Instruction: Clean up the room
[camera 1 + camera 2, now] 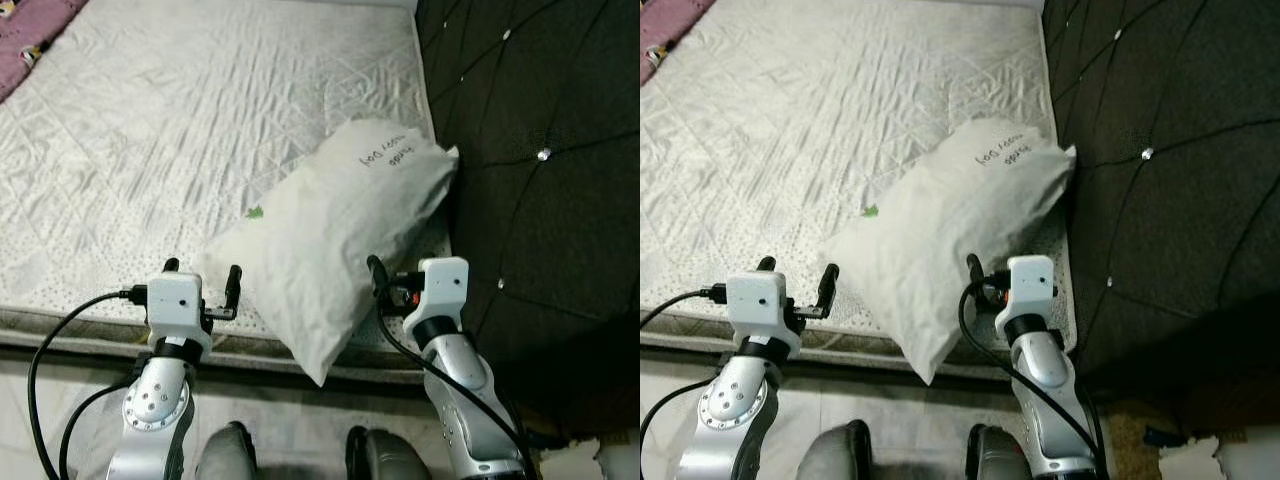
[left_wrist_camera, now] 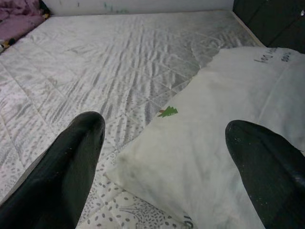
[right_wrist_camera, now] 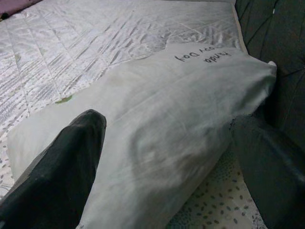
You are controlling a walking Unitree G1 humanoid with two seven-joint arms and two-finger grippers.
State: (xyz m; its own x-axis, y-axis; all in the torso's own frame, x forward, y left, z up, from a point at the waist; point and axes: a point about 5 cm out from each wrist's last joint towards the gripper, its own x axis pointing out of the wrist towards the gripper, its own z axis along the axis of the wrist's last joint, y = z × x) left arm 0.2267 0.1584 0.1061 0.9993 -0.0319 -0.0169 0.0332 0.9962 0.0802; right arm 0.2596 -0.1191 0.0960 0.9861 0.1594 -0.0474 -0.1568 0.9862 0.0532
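Observation:
A white pillow [image 1: 335, 235] with dark handwriting and a small green tree mark lies tilted on the quilted white mattress [image 1: 150, 150]. Its far end rests by the dark headboard, and its near corner hangs over the bed's front edge. My left gripper [image 1: 202, 270] is open just left of the pillow's near end, over the mattress edge, touching nothing. My right gripper [image 1: 405, 275] is open at the pillow's right side. In the right wrist view the pillow [image 3: 162, 124] lies between the spread fingers [image 3: 71, 157]. In the left wrist view the pillow's corner [image 2: 190, 157] sits between the left fingertips [image 2: 81, 143].
A dark tufted headboard [image 1: 540, 150] stands along the right of the bed. A purple blanket [image 1: 30, 30] lies at the far left corner. The mattress front edge [image 1: 80, 330] runs just ahead of my arms, with pale floor below.

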